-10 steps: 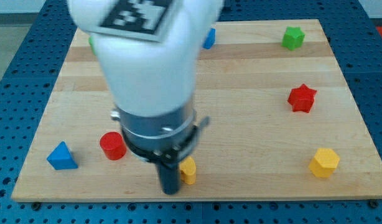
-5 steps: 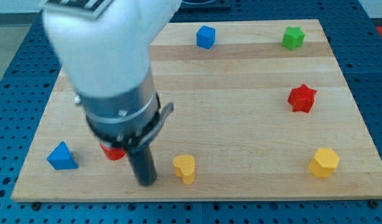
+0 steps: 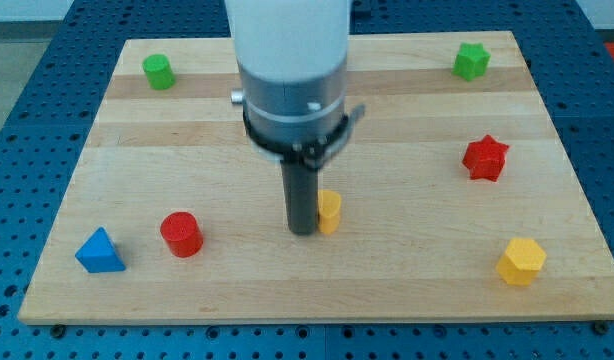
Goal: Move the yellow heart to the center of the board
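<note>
My tip (image 3: 303, 231) touches the yellow heart's (image 3: 330, 211) left side, toward the board's (image 3: 407, 250) bottom edge; it grips nothing.

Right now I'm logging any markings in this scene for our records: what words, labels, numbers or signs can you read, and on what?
None: no readable text shows in this view.
The blocks are unmarked: yellow heart, red cylinder, blue triangle, red star, yellow hexagon, both green blocks.
The board and arm are bare; my tip sits just left of the heart.
</note>
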Controlling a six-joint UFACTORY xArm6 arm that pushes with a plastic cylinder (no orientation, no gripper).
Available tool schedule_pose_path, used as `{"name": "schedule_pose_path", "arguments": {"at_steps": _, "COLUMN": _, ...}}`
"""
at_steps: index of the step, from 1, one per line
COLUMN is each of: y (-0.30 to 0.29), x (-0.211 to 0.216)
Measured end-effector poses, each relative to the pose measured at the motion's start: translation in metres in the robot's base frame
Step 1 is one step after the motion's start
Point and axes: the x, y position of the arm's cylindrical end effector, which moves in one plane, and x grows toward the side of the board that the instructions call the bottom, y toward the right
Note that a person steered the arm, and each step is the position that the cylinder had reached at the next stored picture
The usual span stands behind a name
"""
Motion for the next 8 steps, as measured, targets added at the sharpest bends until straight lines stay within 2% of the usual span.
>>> {"name": "schedule_pose_path", "arguments": {"at_steps": 1, "y": -0.002, "x": -0.006}}
{"name": "schedule_pose_path", "arguments": {"at_steps": 2, "y": -0.002, "x": 0.037}}
{"name": "schedule_pose_path", "arguments": {"at_steps": 3, "y": -0.002, "x": 0.103}}
{"name": "schedule_pose_path", "arguments": {"at_steps": 4, "y": 0.016, "x": 0.104}}
{"name": "schedule_pose_path", "arguments": {"at_steps": 5, "y": 0.031, "x": 0.008}}
{"name": "schedule_pose_path", "arguments": {"at_steps": 7, "y": 0.022, "x": -0.01}}
{"name": "schedule_pose_path", "arguments": {"at_steps": 8, "y": -0.004, "x": -0.056}}
